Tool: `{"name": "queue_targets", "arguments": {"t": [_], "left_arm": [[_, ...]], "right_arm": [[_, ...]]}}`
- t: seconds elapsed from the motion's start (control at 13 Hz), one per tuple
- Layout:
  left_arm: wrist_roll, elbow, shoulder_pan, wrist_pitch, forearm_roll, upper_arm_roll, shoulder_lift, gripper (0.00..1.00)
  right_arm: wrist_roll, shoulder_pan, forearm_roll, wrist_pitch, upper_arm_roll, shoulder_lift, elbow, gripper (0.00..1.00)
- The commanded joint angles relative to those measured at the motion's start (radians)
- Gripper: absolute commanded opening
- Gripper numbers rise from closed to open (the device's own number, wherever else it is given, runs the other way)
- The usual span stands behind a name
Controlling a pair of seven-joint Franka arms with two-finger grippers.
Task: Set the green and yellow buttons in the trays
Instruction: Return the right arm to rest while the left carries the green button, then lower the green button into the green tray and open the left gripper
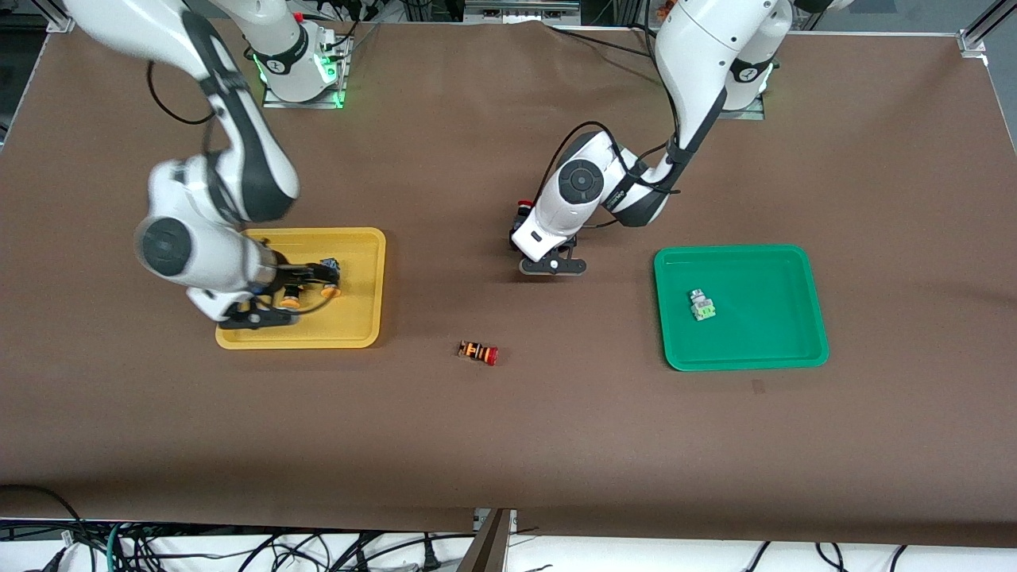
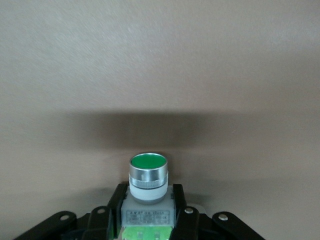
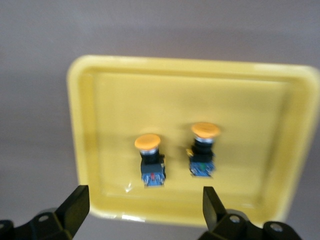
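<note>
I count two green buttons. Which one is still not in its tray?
The green button shut in the left gripper, over bare table between the trays. The other green one lies in the green tray.

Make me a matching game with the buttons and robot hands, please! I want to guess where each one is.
Things:
1. two yellow buttons
2. green button lying free
3. striped red-capped switch
4. left tool

Places or states:
A. on the bare table, between the two trays
B. in the green tray
C. shut on a green button, over the table
D. in the yellow tray, with the open right tool above them

Pairs: 1-D, 2-B, 3-A, 4-C
</note>
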Motion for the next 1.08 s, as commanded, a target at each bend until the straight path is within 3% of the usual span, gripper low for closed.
{"name": "queue_targets", "arguments": {"t": [0.0, 0.15, 0.38, 0.54, 0.69, 0.77, 0.85, 0.92, 1.0], "left_arm": [[0.15, -0.005, 0.068, -0.179, -0.01, 0.033, -0.124, 0.0], [0.389, -0.005, 0.116, -0.311, -0.01, 0.119, -0.19, 0.0], [0.744, -0.007, 0.16, -0.42, -0.01, 0.277, -0.239, 0.0], [0.995, -0.016, 0.173, -0.419, -0.01, 0.386, -0.231, 0.0], [1.103, -0.021, 0.18, -0.411, -0.01, 0.437, -0.201, 0.0], [1.105, -0.033, 0.18, -0.407, -0.01, 0.446, -0.184, 0.08], [1.087, -0.051, 0.18, -0.376, -0.012, 0.446, -0.169, 0.34], [1.083, -0.063, 0.185, -0.341, -0.012, 0.448, -0.165, 0.99], [1.08, -0.062, 0.196, -0.341, -0.012, 0.449, -0.174, 1.0]], "right_arm": [[-0.007, -0.02, -0.014, -0.123, 0.008, -0.17, 0.035, 1.0], [-0.013, -0.032, -0.1, -0.195, 0.009, -0.251, 0.058, 1.0], [-0.013, -0.034, -0.111, -0.193, -0.022, -0.285, 0.159, 1.0], [-0.01, -0.034, -0.111, -0.253, -0.028, -0.302, 0.165, 1.0], [-0.015, -0.034, -0.109, -0.348, -0.029, -0.311, 0.167, 1.0], [-0.013, -0.034, -0.108, -0.394, -0.029, -0.31, 0.165, 1.0], [-0.015, -0.034, -0.109, -0.417, -0.029, -0.31, 0.165, 1.0], [-0.015, -0.034, -0.109, -0.422, -0.029, -0.307, 0.167, 1.0], [-0.016, -0.034, -0.109, -0.425, -0.032, -0.304, 0.168, 1.0]]}}
